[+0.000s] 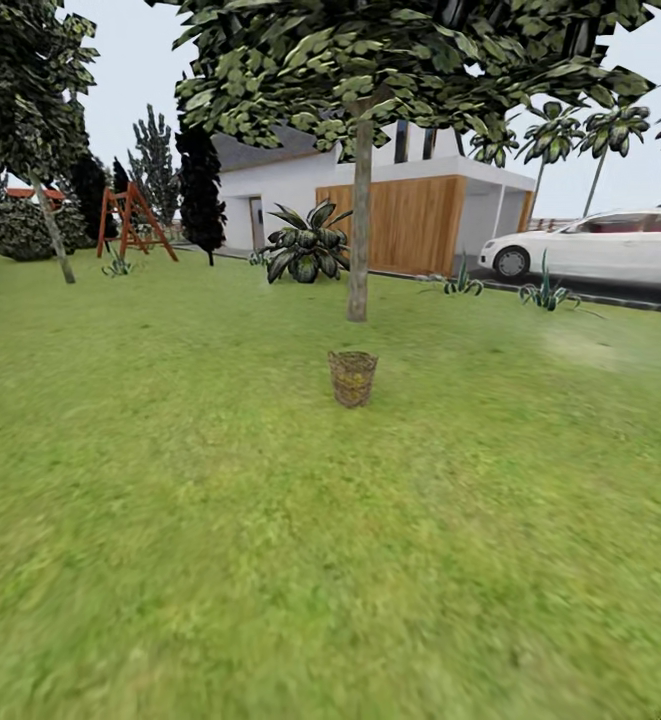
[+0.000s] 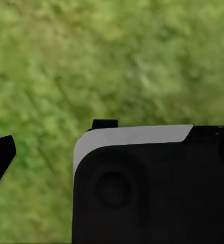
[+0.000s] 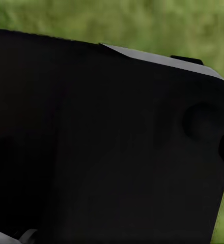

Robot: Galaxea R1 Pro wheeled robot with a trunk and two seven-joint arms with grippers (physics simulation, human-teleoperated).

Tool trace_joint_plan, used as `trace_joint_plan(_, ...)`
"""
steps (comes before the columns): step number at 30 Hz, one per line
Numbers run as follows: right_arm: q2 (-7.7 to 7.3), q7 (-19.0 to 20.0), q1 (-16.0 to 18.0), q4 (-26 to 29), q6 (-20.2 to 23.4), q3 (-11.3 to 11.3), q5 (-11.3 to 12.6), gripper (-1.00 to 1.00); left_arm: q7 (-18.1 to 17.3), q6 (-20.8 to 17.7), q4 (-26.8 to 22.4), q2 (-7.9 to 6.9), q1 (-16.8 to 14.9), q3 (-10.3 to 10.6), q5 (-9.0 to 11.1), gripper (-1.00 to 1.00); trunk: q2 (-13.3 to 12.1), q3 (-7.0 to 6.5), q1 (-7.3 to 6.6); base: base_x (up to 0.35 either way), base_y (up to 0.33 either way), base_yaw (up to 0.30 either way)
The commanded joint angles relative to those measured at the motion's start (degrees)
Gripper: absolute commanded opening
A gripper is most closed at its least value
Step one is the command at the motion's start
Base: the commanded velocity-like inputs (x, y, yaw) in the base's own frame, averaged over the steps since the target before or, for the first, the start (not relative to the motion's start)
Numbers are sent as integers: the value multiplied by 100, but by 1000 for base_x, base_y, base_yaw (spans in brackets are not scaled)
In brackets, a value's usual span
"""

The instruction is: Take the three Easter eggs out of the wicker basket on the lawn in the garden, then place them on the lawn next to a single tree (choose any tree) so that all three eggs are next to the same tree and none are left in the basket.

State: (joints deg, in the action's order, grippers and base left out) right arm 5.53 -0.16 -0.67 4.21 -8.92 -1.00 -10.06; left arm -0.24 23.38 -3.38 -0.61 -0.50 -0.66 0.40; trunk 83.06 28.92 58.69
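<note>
The wicker basket (image 1: 352, 378) stands upright on the lawn (image 1: 220, 520), several metres ahead in the head view. Its woven wall blocks the inside, so the Easter eggs are hidden. Just behind it rises a tree (image 1: 358, 230) with a straight pale trunk and a leafy canopy overhead. In the left wrist view, a dark pointed piece (image 2: 0, 157), possibly a finger, hangs over grass beside the robot's black and white body (image 2: 152, 188). Its state is unclear. The right wrist view shows the robot's black body (image 3: 107, 142) with a strip of grass beyond it.
A second pale-trunk tree (image 1: 55, 235) stands far left near a red swing frame (image 1: 130, 220). A dark conifer (image 1: 202, 195), a leafy shrub (image 1: 308, 245), a white house (image 1: 370, 200) and a white car (image 1: 600, 250) line the back. Open grass lies between me and the basket.
</note>
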Motion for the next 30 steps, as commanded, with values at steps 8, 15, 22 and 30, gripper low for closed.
trace_joint_plan(8, 1, -2, -3, 10, -5, -14, -40, 100, -3, 18, 4, 0, -3, -3, 4, 100, 2, 4, 3, 332, 43, -235)
trace_joint_plan(15, 1, -2, -3, 10, -5, -14, -40, 100, -3, 18, 4, 0, -3, -4, 4, 100, 2, 4, 3, 337, 6, -57)
trace_joint_plan(22, 1, -2, -3, 10, -5, -12, -40, 100, -3, 18, 4, 0, -3, -4, 4, 100, 2, 4, 3, 338, 1, -7)
trace_joint_plan(30, 1, -2, -3, 10, -5, -6, -40, 100, -3, 18, 4, 0, -3, -4, 4, 100, 2, 4, 3, 338, 0, -1)
